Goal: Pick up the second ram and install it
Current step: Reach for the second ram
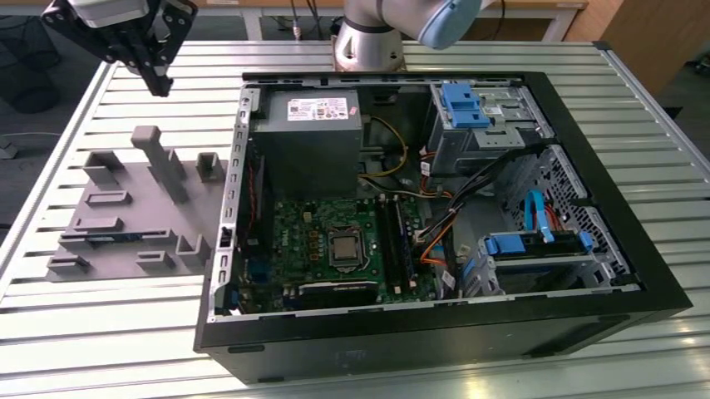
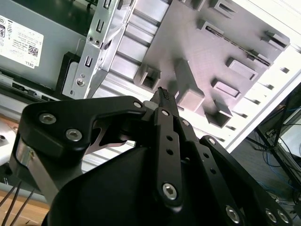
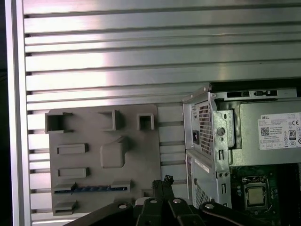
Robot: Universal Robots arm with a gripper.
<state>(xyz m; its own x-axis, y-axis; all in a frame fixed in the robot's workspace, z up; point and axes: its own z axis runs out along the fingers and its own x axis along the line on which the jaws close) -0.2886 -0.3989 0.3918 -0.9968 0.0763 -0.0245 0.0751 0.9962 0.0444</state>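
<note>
The second ram [image 3: 91, 188], a thin dark-green stick with a blue patch, lies edge-up in a slot of the matte grey holder block [image 3: 108, 155]. The block sits on the ribbed aluminium table [image 3: 141, 47] beside the open computer case [image 1: 444, 208]. The black gripper [image 1: 162, 87] hangs clear above them, fingers pressed together, holding nothing

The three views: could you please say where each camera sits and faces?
Exterior view: off the arm, high, looking down on the computer case, grey holder, arm base and claw.
First wrist view: on the wrist, looking down past the claw at holder and case.
Second wrist view: on the wrist, looking slantwise along the claw.
Both wrist views share claw and holder.
</note>
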